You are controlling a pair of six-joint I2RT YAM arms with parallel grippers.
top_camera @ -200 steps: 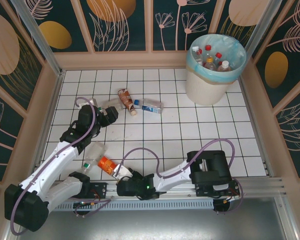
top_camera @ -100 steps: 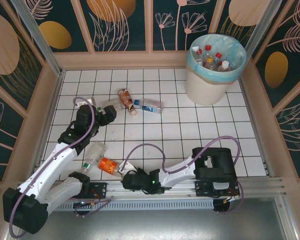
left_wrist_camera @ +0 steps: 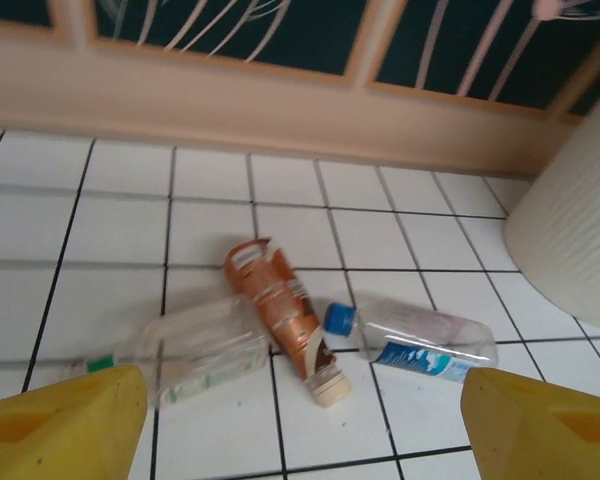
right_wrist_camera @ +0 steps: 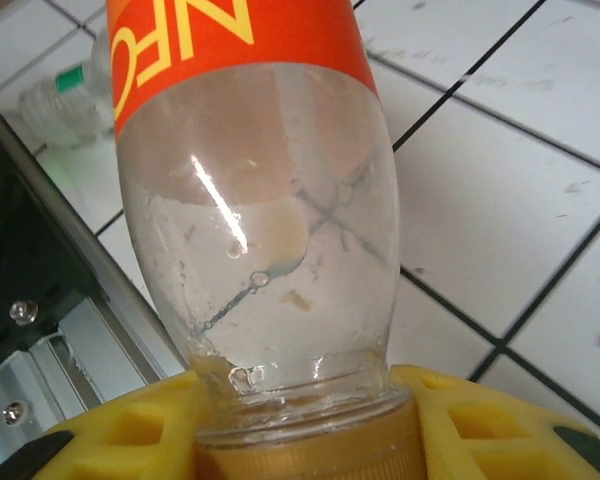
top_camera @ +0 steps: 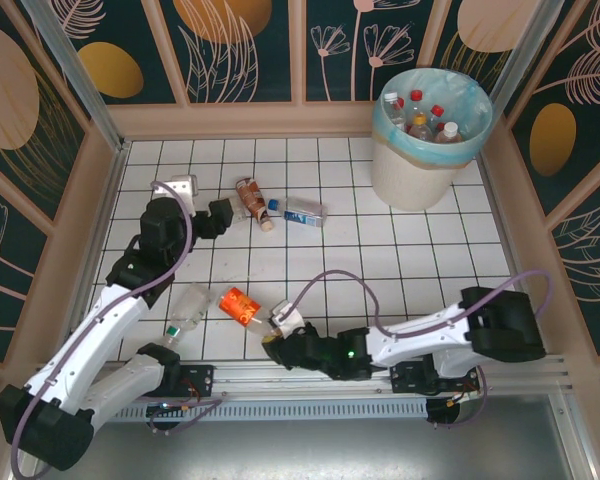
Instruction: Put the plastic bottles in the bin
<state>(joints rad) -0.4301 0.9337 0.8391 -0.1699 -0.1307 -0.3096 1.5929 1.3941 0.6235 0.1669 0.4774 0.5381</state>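
Observation:
My right gripper [right_wrist_camera: 305,430] is shut on the neck of an orange-labelled plastic bottle [right_wrist_camera: 250,200], just above its tan cap; from above the bottle [top_camera: 240,304] hangs over the near tiles off that gripper [top_camera: 278,328]. My left gripper [left_wrist_camera: 300,440] is open, its yellow fingertips [left_wrist_camera: 60,430] wide apart just short of three lying bottles: a clear one [left_wrist_camera: 195,345], a brown-labelled one [left_wrist_camera: 280,310] and a blue-capped one [left_wrist_camera: 420,335]. From above, the left gripper [top_camera: 223,215] sits just left of the brown bottle [top_camera: 248,198]. The bin [top_camera: 378,165] stands far right with several bottles inside.
A clear bottle with a green cap [top_camera: 185,310] lies on the tiles near the left arm's base. The bin's cream wall [left_wrist_camera: 570,230] stands at the right in the left wrist view. A wooden ledge [left_wrist_camera: 280,100] bounds the far side, and a metal rail [top_camera: 380,385] the near edge.
The right arm has swung out to the right and carried the orange-labelled bottle up and right off the near tiles. The left gripper has risen, its jaws narrowing somewhat.

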